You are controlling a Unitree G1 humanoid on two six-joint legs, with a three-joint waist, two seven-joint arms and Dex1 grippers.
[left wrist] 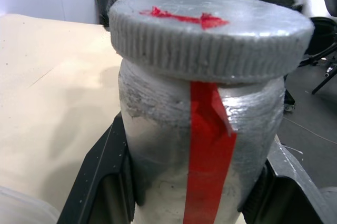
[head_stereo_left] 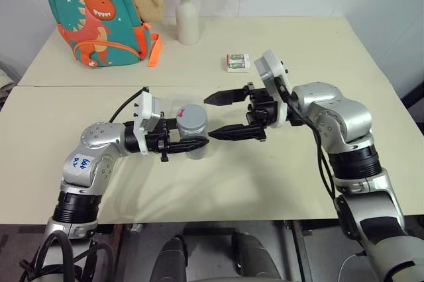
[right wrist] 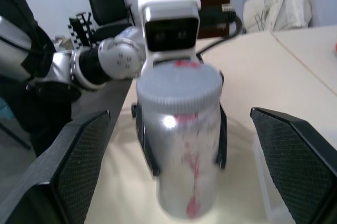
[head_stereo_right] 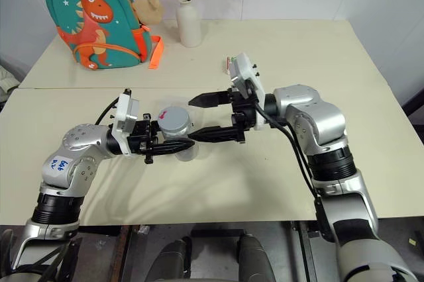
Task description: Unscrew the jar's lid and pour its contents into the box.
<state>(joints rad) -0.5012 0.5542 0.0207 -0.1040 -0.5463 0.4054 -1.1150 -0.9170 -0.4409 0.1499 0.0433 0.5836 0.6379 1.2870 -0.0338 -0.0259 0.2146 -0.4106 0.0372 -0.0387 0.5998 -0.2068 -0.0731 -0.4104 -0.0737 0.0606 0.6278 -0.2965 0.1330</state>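
**Mia:** Where is the jar?

**Ben:** The jar (head_stereo_left: 193,138) is up in the air, just over the front table (head_stereo_left: 265,183). The left gripper (head_stereo_left: 187,143) has it. One black finger sits on each side of the jar and they squeeze it tight.

**Mia:** Is the jar standing up?

**Ben:** Yes, it stands up straight. The lid (head_stereo_left: 191,116) is on top. It is grey and round, with little ridges all around its edge. There is a red mark on the lid and a red stripe (left wrist: 210,150) running down the side of the jar.

**Mia:** Can you see what is inside?

**Ben:** No. The side of the jar looks cloudy, so I cannot tell.

**Mia:** What about the other arm?

**Ben:** The right gripper (head_stereo_left: 220,115) points at the jar from the other side. Its two black fingers are spread very wide, and nothing is between them. The tips are near the jar but not touching it. In its own wrist view, the jar sits right in the middle, between the two fingers.

**Mia:** What else is on the tables?

**Ben:** On the back table there is a green backpack (head_stereo_left: 98,16) with an orange dinosaur on it. A tall white vase (head_stereo_left: 188,20) with flowers stands beside it. A small white and green packet (head_stereo_left: 238,62) lies near the middle.
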